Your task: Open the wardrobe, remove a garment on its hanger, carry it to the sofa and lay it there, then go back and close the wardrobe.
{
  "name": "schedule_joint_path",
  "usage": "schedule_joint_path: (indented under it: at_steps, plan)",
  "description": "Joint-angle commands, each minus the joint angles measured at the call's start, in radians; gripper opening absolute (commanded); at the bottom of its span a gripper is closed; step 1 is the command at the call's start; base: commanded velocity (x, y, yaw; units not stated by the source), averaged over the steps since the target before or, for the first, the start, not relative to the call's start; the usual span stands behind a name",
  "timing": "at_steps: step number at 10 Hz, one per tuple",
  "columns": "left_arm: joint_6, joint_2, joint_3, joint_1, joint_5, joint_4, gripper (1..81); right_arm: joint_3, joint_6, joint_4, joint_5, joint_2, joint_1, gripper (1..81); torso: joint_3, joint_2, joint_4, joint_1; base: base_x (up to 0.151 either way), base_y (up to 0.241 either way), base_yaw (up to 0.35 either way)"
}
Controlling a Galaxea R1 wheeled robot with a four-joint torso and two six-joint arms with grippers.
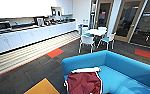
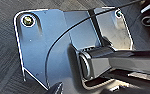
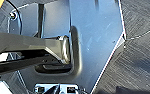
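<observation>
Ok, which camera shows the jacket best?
The head view: the jacket lies on the sofa, maroon body and a white sleeve visible. Both wrist views show robot parts and carpet, not the jacket.

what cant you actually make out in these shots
- Maroon varsity jacket with white sleeves on the bright blue upholstered sofa: its lower part is cut off by the head view's bottom edge.
- Thin whitish hanger: cannot be told apart from the jacket's white trim.
- Items on the long white counter: too small and blurred to name.
- Gripper fingers: hard to make out in either wrist view.
</observation>
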Motion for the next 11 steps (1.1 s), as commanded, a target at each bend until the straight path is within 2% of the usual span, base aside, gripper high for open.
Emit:
schedule_joint_path:
  at_steps: [1, 11]
  plan:
    - [0.006, -0.011, -0.002, -0.030, 0.038, 0.008, 81.1, -0.002, -0.004, -0.008, -0.058, 0.010, 0.020, 81.1, 0.000, 0.000, 0.000, 0.000, 0.000, 0.000, 0.291]
    - [0.006, -0.007, -0.002, -0.029, 0.038, 0.008, 81.1, -0.006, -0.002, -0.007, -0.058, 0.012, 0.015, 81.1, 0.000, 0.000, 0.000, 0.000, 0.000, 0.000, 0.292]
